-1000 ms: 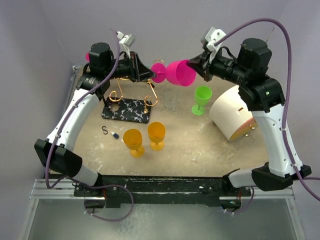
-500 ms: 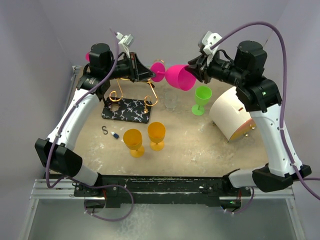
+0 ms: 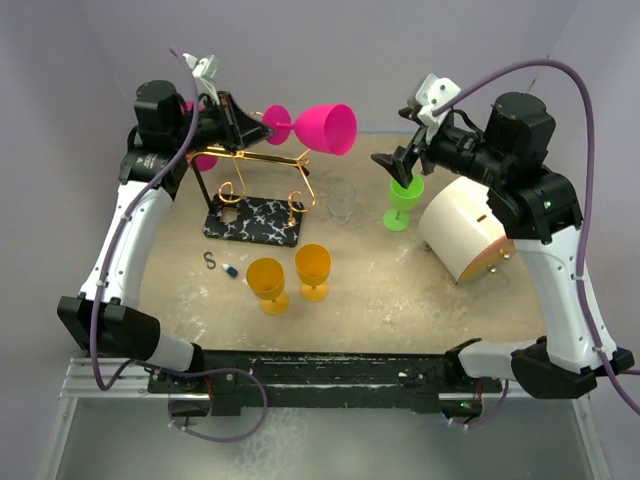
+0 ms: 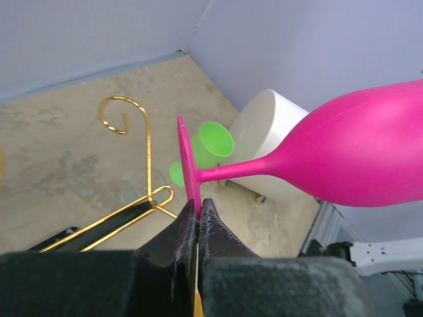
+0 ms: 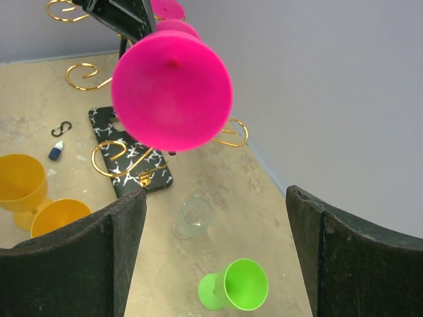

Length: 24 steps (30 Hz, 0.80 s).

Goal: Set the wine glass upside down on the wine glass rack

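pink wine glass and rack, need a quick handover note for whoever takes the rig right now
Left gripper: shut on the foot of the pink wine glass, which lies sideways in the air above the wine glass rack.
Right gripper: open, empty, near the green glass.
Done: the glass is off the table, in the left grip only.
Left: turn it bowl down and hang it by its foot on a rack arm.

The right gripper [image 3: 403, 165] has let go of the pink glass [image 3: 322, 128] and pulled back. The left gripper [image 3: 258, 127], now pinching its foot alone, has swung it left.
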Tool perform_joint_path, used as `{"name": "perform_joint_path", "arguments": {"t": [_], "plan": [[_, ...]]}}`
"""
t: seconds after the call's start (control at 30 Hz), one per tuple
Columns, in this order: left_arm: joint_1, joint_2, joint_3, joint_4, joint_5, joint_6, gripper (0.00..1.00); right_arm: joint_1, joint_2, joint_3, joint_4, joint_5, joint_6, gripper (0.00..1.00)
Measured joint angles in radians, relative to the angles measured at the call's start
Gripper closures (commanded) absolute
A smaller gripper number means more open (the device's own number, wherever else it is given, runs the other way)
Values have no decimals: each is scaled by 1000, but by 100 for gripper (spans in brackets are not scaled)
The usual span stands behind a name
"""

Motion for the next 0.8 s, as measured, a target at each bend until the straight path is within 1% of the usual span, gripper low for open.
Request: {"name": "perform_joint_path", "arguments": {"t": [0.17,0.33,0.47,0.57,0.7,0.8], "plan": [[47,-36,57,-91,-76,122,100,-4,-40,-12,-9,22,-23,8],[75,-106,146,-206,-201,331,100,-17,-65,-54,-10,52,-44,7],[106,-178,209,-290,-346,510,100,-41,-69,-95,-8,68,-47,6],[137,-215,244,-337,-455,613,100,-54,-69,-119,-8,70,-46,6],[207,-233,290,-378,-614,722,100,-66,-69,-131,-8,68,-45,6],[257,-239,295,-380,-768,803,100,-72,-75,-135,-8,62,-45,6]]}}
